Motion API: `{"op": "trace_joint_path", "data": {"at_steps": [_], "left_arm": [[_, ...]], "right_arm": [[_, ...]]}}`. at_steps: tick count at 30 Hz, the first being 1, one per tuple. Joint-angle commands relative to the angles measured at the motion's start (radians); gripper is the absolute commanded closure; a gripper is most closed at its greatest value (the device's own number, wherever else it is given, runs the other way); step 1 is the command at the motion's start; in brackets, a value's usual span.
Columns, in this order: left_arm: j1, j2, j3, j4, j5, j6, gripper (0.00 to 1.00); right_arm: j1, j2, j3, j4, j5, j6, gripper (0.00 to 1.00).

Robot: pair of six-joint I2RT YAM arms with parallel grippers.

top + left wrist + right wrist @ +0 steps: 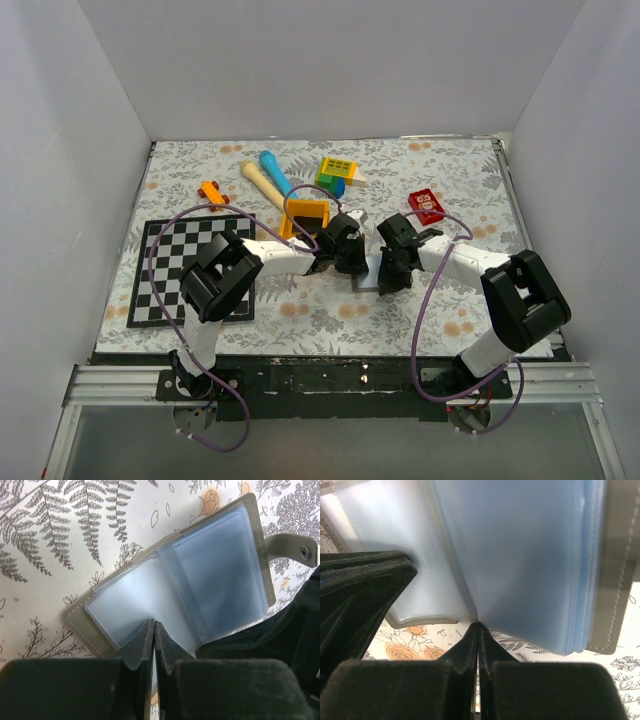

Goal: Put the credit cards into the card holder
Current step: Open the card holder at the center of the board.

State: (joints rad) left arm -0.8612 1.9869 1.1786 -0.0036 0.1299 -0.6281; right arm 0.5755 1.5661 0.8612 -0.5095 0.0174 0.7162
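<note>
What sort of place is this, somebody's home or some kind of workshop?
Most likely a robot lab test bench, not a home. Plain white walls box in a table, the left arm and right arm are bolted at its near edge, and a chessboard mat and red block lie about.

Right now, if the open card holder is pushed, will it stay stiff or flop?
Probably floppy: the card holder lies open with its thin clear pockets fanned apart, so they would likely bend. It looks light and flat, so it may slide rather than tip. Its snap tab sticks out and might catch.
</note>
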Motion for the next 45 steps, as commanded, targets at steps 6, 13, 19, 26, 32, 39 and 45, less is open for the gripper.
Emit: {"op": "trace_joint_path", "data": {"at_steps": [6, 13, 19, 26, 32, 39, 45], "left_arm": [[-0.002, 0.043, 0.087, -0.05, -0.012, 0.054, 1.0], [-0.002, -0.029, 0.059, -0.065, -0.041, 0.057, 1.0], [-0.002, -0.115, 0.046, -0.073, -0.075, 0.056, 1.0], [-0.002, -0.175, 0.085, -0.09, -0.096, 0.076, 1.0], [-0.002, -0.163, 0.099, -0.105, -0.088, 0.077, 1.0], [-0.001, -0.201, 0.075, -0.11, -0.113, 0.079, 1.0], [0.02, -0.273, 0.026, -0.096, -0.105, 0.07, 0.85]], "right_arm": [[0.0, 0.026, 0.004, 0.046, 0.046, 0.026, 0.99], [-0.002, -0.035, 0.006, 0.037, 0.046, 0.02, 0.99], [-0.006, -0.141, 0.01, 0.009, 0.046, -0.006, 0.99], [-0.019, -0.215, 0.044, -0.03, 0.067, -0.032, 0.99], [-0.055, -0.18, 0.059, -0.034, 0.101, -0.044, 0.99], [-0.085, -0.077, 0.09, 0.071, 0.007, -0.115, 0.99], [-0.083, -0.04, 0.117, 0.134, -0.111, -0.161, 0.99]]}}
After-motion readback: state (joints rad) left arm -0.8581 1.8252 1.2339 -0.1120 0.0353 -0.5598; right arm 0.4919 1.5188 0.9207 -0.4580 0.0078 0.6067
